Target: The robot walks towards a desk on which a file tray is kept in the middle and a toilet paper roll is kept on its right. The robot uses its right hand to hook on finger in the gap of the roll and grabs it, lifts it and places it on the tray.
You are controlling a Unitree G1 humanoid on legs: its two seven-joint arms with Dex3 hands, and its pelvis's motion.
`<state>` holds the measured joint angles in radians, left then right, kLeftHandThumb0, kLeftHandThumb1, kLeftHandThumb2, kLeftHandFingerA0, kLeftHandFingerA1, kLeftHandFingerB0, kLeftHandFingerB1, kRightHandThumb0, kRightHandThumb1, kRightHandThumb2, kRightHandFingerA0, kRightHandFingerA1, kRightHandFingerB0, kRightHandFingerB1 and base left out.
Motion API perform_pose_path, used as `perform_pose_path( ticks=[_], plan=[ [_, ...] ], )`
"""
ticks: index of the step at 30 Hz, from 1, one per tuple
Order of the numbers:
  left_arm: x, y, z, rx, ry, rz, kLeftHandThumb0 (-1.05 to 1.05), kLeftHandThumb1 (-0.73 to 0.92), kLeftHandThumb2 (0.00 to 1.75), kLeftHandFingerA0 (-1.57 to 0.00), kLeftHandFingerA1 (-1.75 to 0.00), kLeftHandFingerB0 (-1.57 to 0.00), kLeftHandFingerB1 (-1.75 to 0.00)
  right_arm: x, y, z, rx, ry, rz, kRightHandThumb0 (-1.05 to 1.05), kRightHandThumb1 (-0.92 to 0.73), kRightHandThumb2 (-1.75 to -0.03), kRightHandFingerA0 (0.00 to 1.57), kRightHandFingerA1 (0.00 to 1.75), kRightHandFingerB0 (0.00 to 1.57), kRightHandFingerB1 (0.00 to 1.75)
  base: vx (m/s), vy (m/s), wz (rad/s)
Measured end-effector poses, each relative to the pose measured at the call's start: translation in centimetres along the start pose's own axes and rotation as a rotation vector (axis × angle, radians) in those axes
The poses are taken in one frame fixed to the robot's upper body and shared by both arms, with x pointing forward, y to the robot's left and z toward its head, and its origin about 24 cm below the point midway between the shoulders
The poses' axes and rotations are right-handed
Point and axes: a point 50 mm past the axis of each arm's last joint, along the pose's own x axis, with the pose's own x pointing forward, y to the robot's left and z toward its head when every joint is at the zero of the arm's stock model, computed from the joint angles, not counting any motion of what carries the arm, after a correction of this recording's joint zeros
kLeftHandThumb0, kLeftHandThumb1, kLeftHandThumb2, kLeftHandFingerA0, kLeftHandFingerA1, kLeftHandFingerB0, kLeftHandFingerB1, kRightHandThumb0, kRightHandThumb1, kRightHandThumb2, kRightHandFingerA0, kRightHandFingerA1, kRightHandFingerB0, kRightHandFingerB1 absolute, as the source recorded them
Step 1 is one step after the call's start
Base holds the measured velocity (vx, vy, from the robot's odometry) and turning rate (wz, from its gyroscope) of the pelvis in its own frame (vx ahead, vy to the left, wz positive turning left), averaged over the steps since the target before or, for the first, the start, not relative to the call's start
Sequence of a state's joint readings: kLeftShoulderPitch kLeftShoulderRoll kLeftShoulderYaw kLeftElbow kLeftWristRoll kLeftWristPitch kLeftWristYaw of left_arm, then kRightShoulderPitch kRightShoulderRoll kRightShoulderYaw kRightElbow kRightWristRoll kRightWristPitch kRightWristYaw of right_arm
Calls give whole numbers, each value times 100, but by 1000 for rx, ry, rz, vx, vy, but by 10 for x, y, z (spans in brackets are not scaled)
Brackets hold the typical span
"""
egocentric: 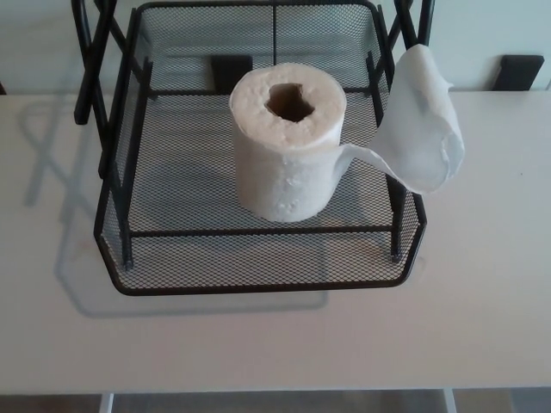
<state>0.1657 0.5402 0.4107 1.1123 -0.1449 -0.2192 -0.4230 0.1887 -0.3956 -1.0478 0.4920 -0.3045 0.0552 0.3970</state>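
Desk: I see the pale flat desk (482,327) bearing everything.
Tray: black wire-mesh file tray (258,280), mid-desk.
Roll: white toilet paper roll (287,146) stands upright inside it, loose tail draped over the right wall.
Hands: neither shows; state and relative places unknowable.
Progress: I judge placement done.

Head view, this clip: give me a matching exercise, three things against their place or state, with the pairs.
Things:
1. toilet paper roll
2. loose paper tail
3. file tray

Places or states:
A. draped over the right wall of the tray
B. black mesh, resting on the white desk
C. standing upright inside the tray, core hole facing up

Pairs: 1-C, 2-A, 3-B
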Motion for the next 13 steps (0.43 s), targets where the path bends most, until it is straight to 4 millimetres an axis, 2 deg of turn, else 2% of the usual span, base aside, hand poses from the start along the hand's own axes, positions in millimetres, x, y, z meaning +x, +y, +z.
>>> perform_pose_path(
  ticks=[13],
  plan=[
    [1, -3, -1, -20, -5, 0, -65, 81, 64, -36, -54, -38, -47, -4, -9, -18, 26, 35, -173, -64, -71, -66, 73, 158, 23, 83, 0, 0, 0]
  ],
)
